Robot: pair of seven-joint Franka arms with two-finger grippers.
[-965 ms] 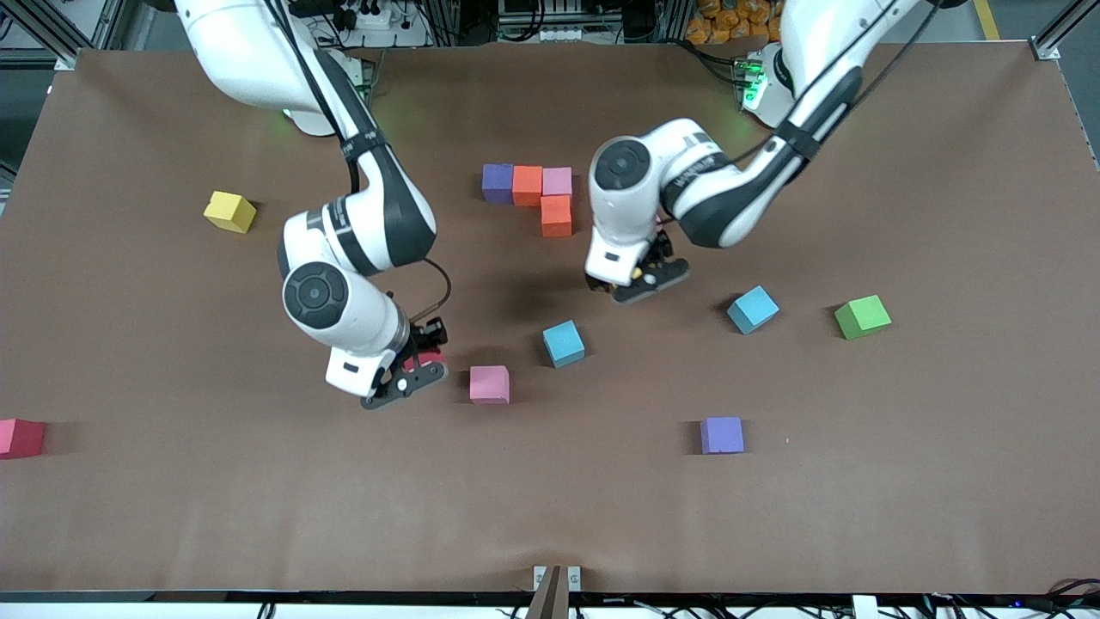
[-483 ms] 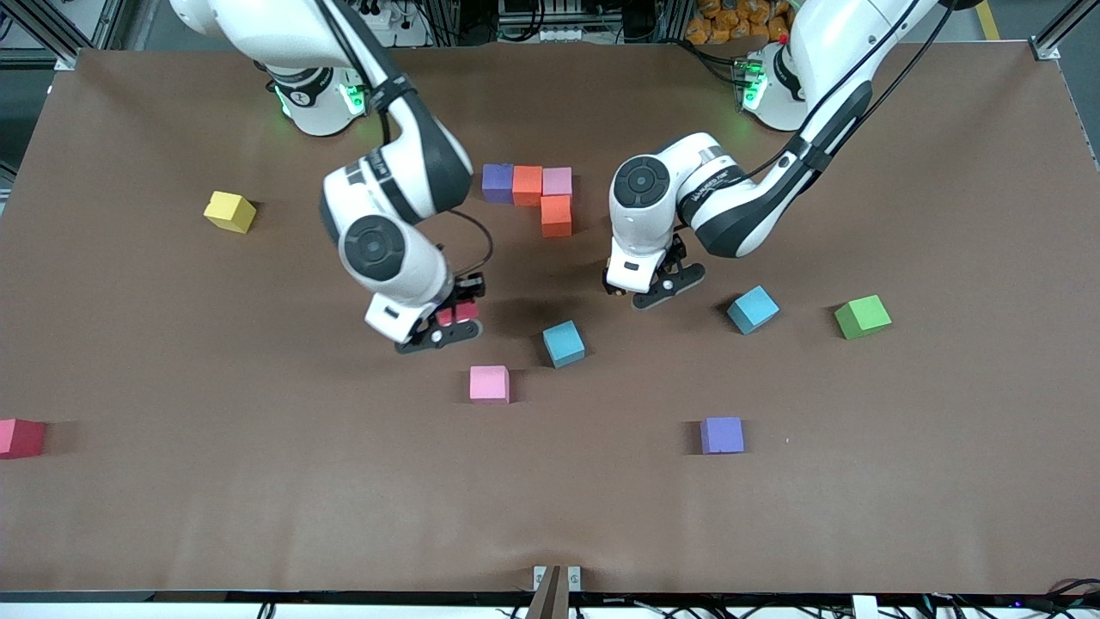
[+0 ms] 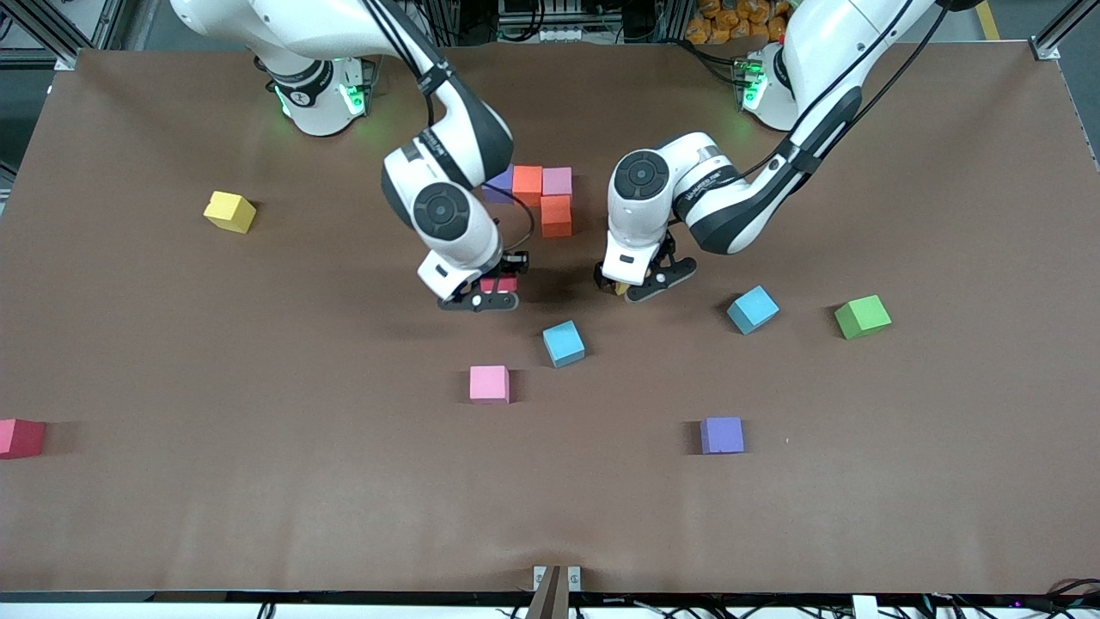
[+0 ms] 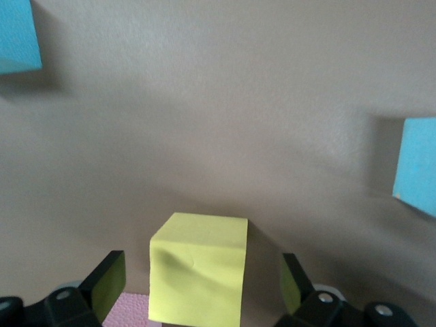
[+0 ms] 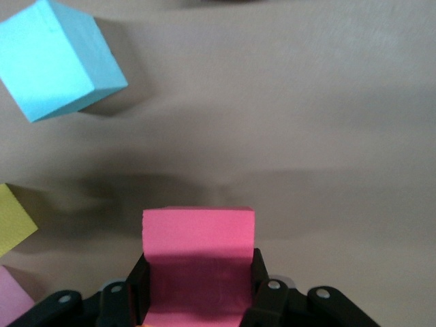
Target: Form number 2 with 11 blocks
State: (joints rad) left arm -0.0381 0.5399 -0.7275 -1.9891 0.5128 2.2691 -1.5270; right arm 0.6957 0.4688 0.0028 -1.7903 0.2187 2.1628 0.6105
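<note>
A row of purple (image 3: pixel 501 182), orange (image 3: pixel 527 184) and pink (image 3: pixel 557 180) blocks lies at mid-table, with a second orange block (image 3: pixel 556 215) on its camera side. My right gripper (image 3: pixel 485 291) (image 5: pixel 197 272) hangs just off that group, shut on a deep pink block (image 5: pixel 197 238). My left gripper (image 3: pixel 636 284) (image 4: pixel 201 279) is open and low around a yellow block (image 4: pixel 197 269) (image 3: pixel 620 289), its fingers apart from the block's sides. A pink block (image 4: pixel 129 310) lies right beside the yellow one, hidden under the arm in the front view.
Loose blocks on the table: two light blue (image 3: pixel 564 343) (image 3: pixel 753 309), pink (image 3: pixel 489 383), purple (image 3: pixel 722 435), yellow (image 3: pixel 229 211) toward the right arm's end, red (image 3: pixel 19 437) at that end's edge. A green cube (image 3: pixel 862 316) sits toward the left arm's end.
My right arm has carried its block from beside the loose pink block up toward the row of blocks. My left gripper has stayed open in nearly the same spot.
</note>
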